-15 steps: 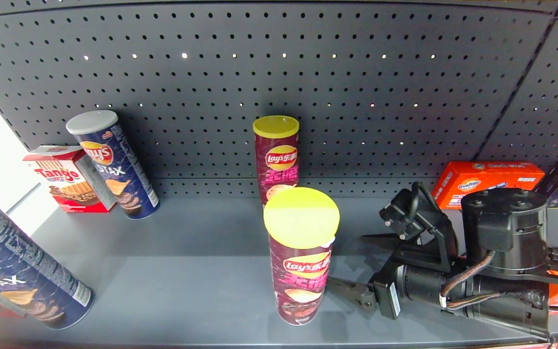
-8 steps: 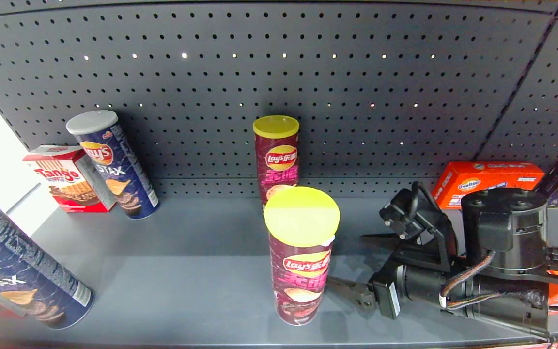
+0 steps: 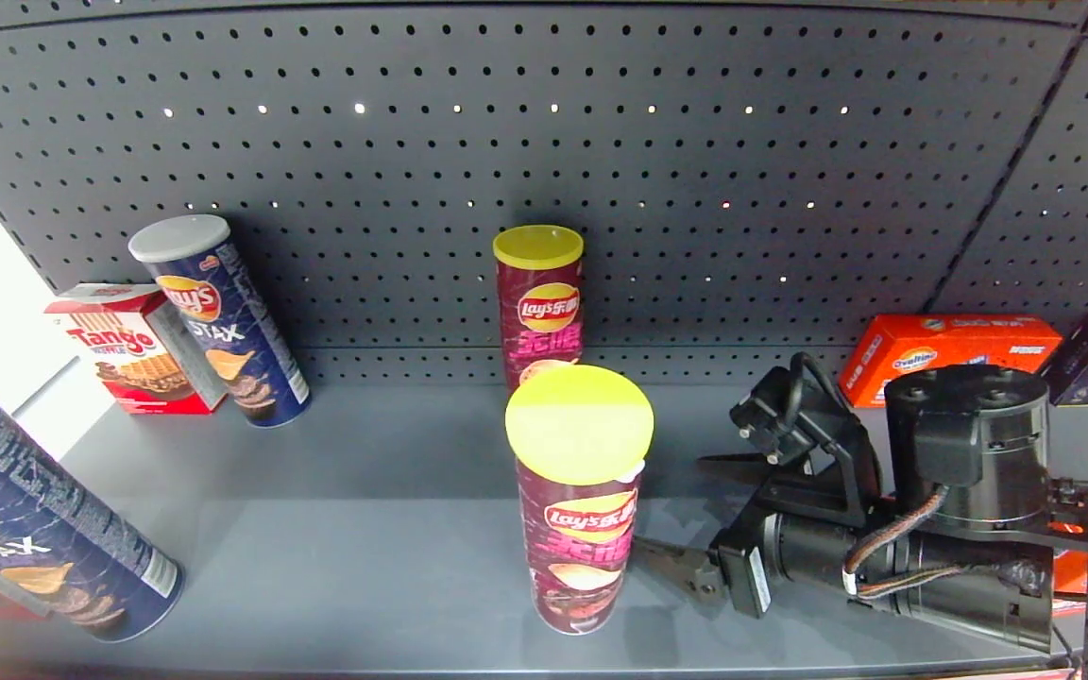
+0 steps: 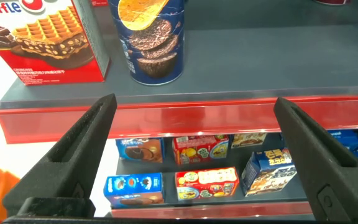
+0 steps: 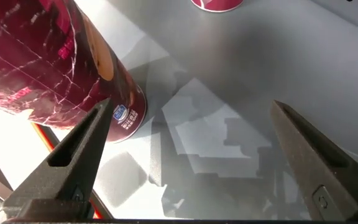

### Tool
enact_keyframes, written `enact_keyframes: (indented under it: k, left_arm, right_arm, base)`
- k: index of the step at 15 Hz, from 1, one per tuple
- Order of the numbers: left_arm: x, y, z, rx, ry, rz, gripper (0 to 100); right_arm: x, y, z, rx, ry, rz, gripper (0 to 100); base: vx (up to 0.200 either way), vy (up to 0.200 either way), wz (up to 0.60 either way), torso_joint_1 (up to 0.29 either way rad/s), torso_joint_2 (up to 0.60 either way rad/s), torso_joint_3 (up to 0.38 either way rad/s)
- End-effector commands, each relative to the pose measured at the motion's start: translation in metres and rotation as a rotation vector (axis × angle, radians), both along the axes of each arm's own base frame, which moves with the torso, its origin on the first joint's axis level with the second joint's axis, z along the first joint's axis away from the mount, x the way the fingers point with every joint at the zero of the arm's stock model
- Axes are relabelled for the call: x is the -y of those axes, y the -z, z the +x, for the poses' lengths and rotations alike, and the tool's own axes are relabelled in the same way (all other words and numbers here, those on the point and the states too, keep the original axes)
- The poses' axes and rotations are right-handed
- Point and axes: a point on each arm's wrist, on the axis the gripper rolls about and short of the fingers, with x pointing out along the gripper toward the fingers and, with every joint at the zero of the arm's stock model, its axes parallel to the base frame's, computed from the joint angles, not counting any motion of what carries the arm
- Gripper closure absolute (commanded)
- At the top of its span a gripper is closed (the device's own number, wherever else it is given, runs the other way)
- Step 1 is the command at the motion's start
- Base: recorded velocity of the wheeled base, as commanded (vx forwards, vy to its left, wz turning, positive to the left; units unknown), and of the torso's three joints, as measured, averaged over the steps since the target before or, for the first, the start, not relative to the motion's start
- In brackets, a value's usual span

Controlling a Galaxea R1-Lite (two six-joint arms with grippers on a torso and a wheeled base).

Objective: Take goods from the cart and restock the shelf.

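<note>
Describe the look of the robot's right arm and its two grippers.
The right arm is matte black, with a round joint housing, a braided brown cable and a small white label. The right gripper and the left gripper both have black, tapered, wedge-shaped fingers.

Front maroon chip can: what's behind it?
A second maroon can with a yellow lid stands upright behind it, near the pegboard. The front can's lid covers its base.
</note>
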Motion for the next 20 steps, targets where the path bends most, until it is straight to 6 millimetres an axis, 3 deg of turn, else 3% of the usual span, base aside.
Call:
enact_keyframes:
  k: [1, 6, 20]
  left_arm:
    - [0.0, 0.0, 0.0, -0.002, 0.0, 0.0, 0]
    - [0.0, 0.0, 0.0, -0.002, 0.0, 0.0, 0]
    - [0.0, 0.0, 0.0, -0.002, 0.0, 0.0, 0]
  right_arm:
    - [0.0, 0.0, 0.0, -0.001, -0.001, -0.001, 0]
    - [0.004, -0.004, -0.002, 0.011, 0.006, 0.009, 0]
    - [-0.012, -0.002, 0.004, 0.007, -0.021, 0.006, 0]
  base:
    - [0.0, 0.0, 0.0, 0.0, 0.0, 0.0]
    - [0.0, 0.0, 0.0, 0.0, 0.0, 0.0]
    - [0.0, 0.0, 0.0, 0.0, 0.0, 0.0]
